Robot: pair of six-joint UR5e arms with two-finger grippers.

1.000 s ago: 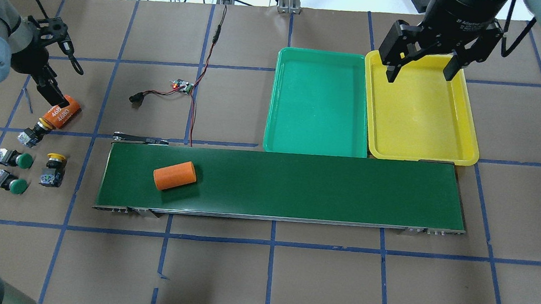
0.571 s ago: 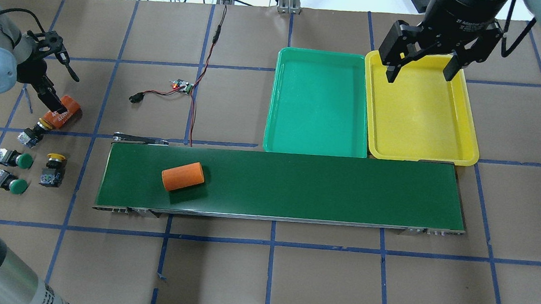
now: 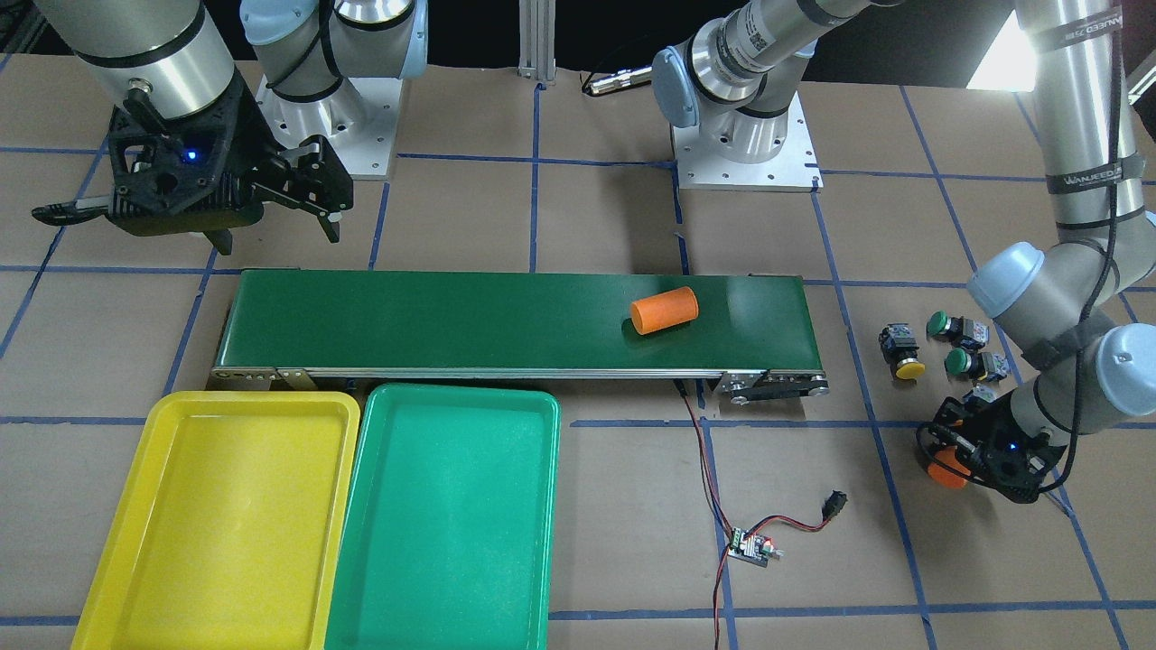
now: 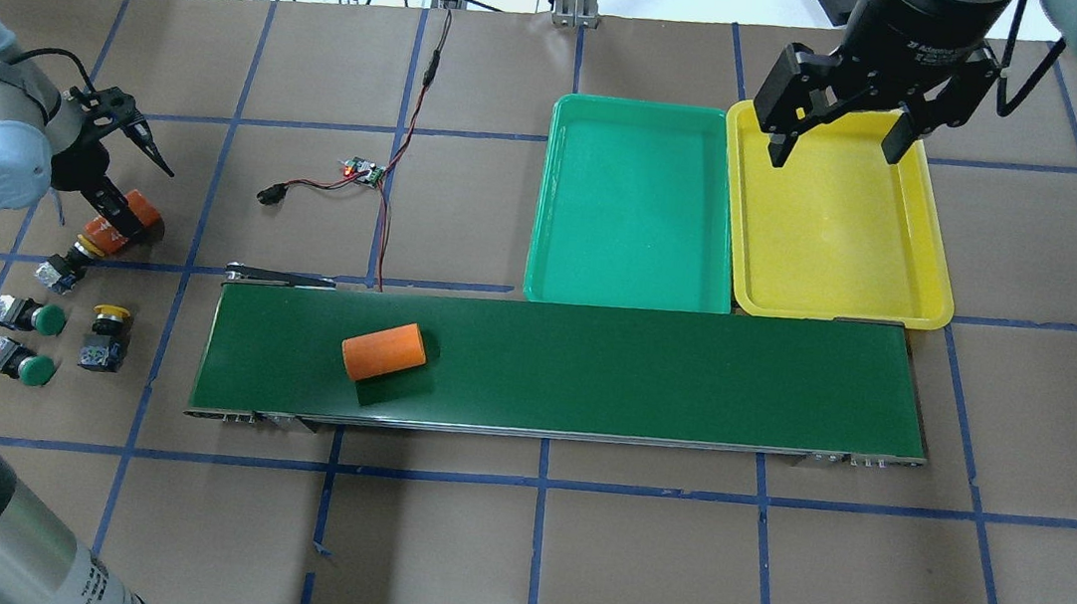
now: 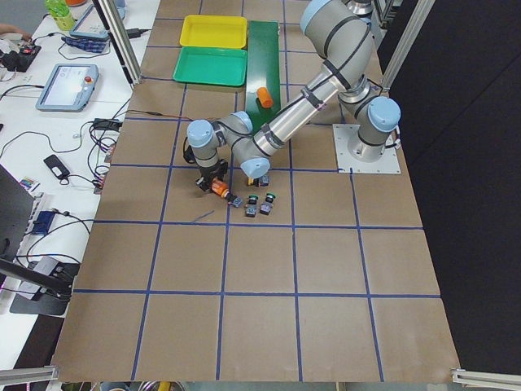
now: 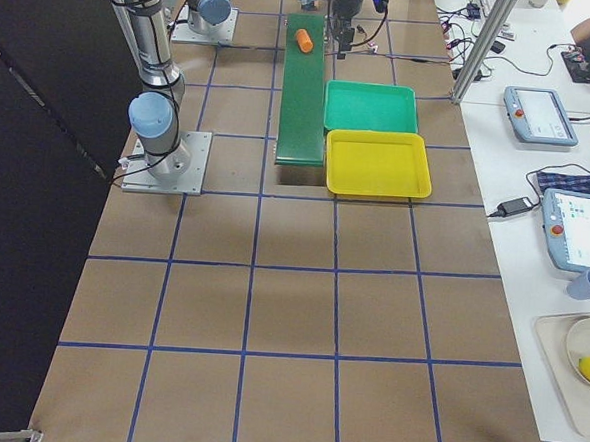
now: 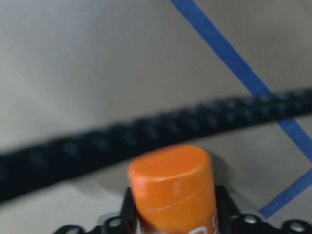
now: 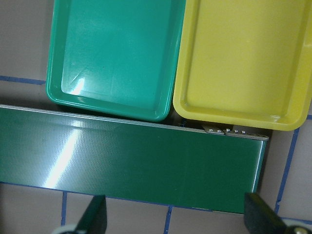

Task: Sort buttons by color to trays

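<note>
Left jaws: closed on the printed orange cylinder [image 4: 140,215], at the 9 o'clock edge of the desk [image 4: 432,551] in the overhead view. The wrist view shows the cylinder seated between the two black fingers.
First yellow button [image 4: 59,272]: lies on its side at 7 o'clock of the left jaws and outside them. Its cap points toward the cylinder's low end and sits just beside it; whether they touch cannot be told.
Second yellow button [image 4: 105,332]: at 6 o'clock of the left jaws and apart from them, with its cap pointing to 12 o'clock.
Upper green button [image 4: 36,317]: at 7 o'clock of the left jaws, with its cap pointing to 3 o'clock, near the second yellow button.
Lower green button [image 4: 23,364]: just at 6 o'clock of the upper one, with its cap also pointing to 3 o'clock.
Right jaws: spread wide and free, hanging over the 12 o'clock rim of the yellow tray [image 4: 835,243]. All four buttons are well apart from them, at 8 o'clock across the desk.
Green tray [image 4: 637,202]: lies against the 9 o'clock side of the yellow tray.
Conveyor belt [image 4: 641,373]: runs along the 6 o'clock edges of both trays.
Plain orange cylinder [image 4: 383,351]: lies on the belt toward its 9 o'clock end.
</note>
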